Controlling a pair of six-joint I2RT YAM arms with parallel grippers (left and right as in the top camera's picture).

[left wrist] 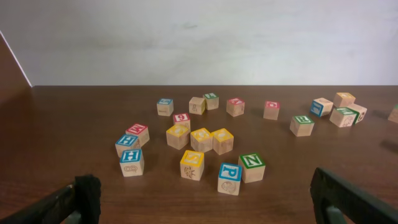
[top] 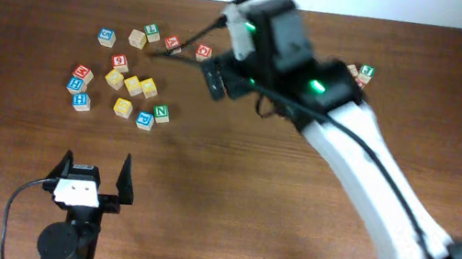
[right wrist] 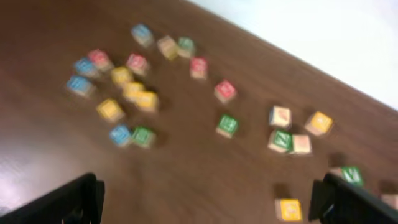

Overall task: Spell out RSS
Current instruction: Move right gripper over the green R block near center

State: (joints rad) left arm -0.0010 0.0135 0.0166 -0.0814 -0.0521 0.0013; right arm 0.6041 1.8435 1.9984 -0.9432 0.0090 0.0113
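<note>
Right end effector (right wrist: 205,186), released and raised over the bench (top: 230,194), hangs nearer the green R cube (right wrist: 227,124) just ahead, while the yellow-faced cubes (left wrist: 201,137) cluster straight ahead of the released left end effector (top: 97,164).

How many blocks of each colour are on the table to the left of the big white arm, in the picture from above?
Red blocks: 4
Blue blocks: 4
Yellow blocks: 4
Green blocks: 2
Tan block: 1
Total: 15
</note>
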